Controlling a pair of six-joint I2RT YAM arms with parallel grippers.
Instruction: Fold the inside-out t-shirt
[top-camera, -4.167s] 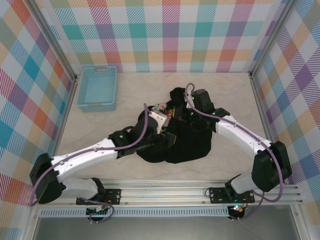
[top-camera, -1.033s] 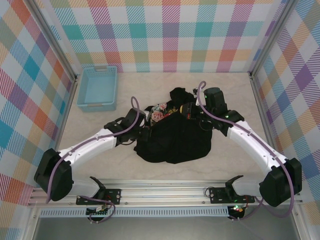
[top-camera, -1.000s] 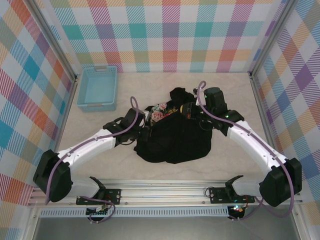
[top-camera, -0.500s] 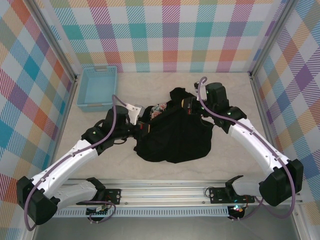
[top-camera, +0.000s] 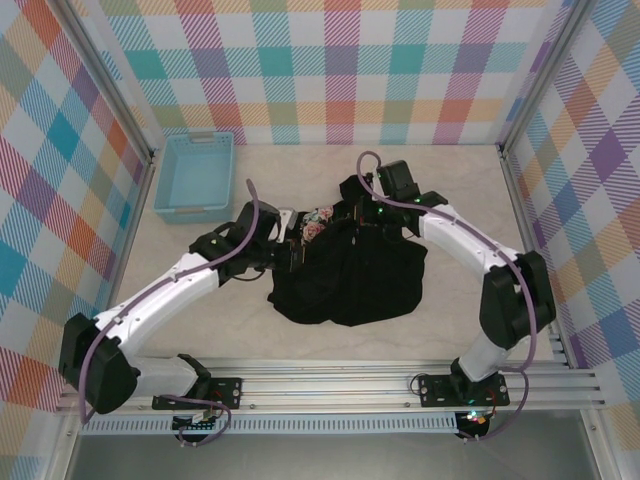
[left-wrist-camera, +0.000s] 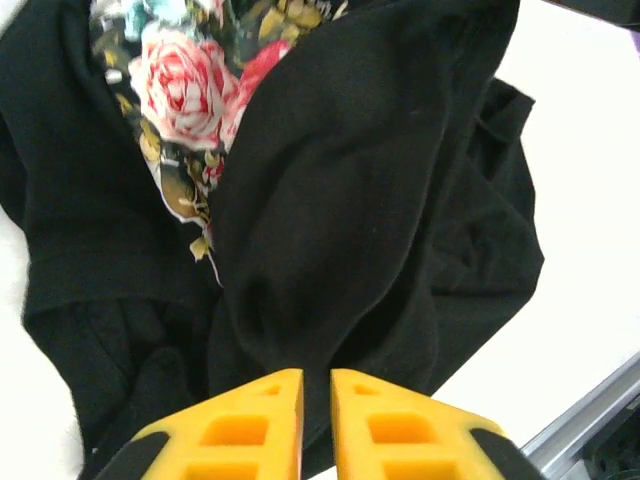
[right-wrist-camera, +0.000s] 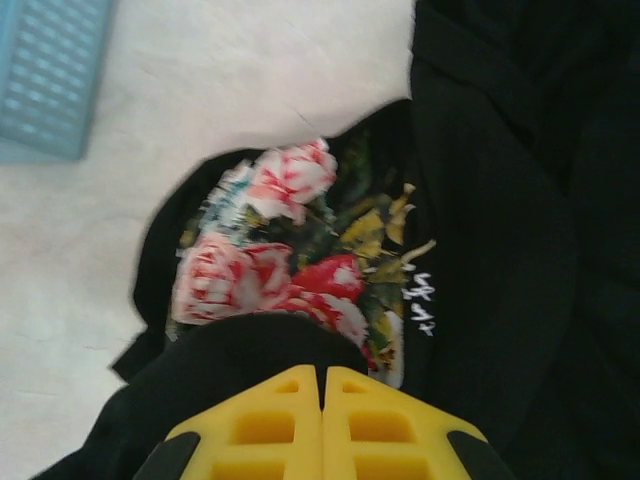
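Starting at the left gripper (left-wrist-camera: 317, 372), its 2 yellow fingers stand a sliver apart, with a thin dark slit between them. A ridge of black cloth runs down to their tips; whether they nip it I cannot tell. That cloth is the inside-out t-shirt (left-wrist-camera: 340, 180), which spreads away from the fingers in heavy folds. Its floral patch (left-wrist-camera: 185, 85), pink roses on a dark ground, shows beyond the ridge, partly tucked under a black fold.

At the right gripper (right-wrist-camera: 321, 368) the 2 yellow fingers are pressed together, with only a hairline seam between them. A hump of black cloth sits right against their tips, but I cannot tell if any of it is caught. Just past the hump lies the floral patch again, with a small white mark beside it.

From above, both grippers meet the far edge of the crumpled shirt, the left arm reaching in from the left and the right arm from the right, with the patch between them. The shirt lies in a dark heap at the middle of the pale table (top-camera: 450, 330). A light blue basket (top-camera: 195, 178) stands well apart at the far left corner.
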